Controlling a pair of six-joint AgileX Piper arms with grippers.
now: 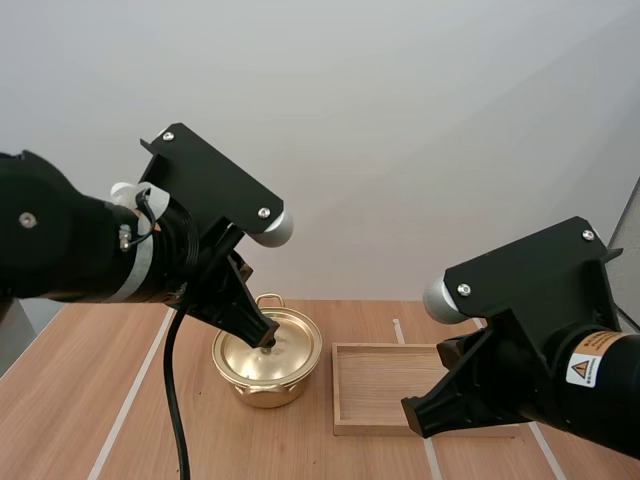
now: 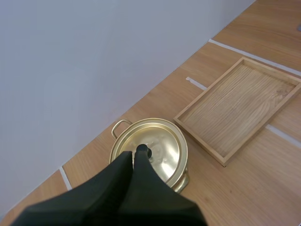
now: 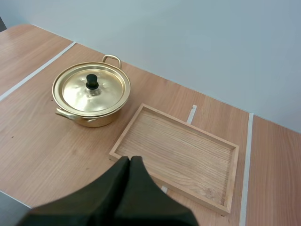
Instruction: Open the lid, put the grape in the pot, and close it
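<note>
Left pincer point(image 2: 133, 155) at upright lidded pot point(image 2: 178, 181)

Found pot point(image 1: 262, 392) at lower centre of the high view, lid point(image 1: 285, 345) on it, tray point(image 1: 380, 385) just right of it, both on the table point(image 1: 90, 400). Saw left gripper point(image 1: 266, 342) over the lid, right gripper point(image 1: 412, 412) at the tray's lower right corner.

It looked like a test lab: a wooden worktop point(image 3: 47, 155) marked with white tape lines point(image 3: 35, 73) stood against a bare wall point(image 1: 400, 120).
</note>
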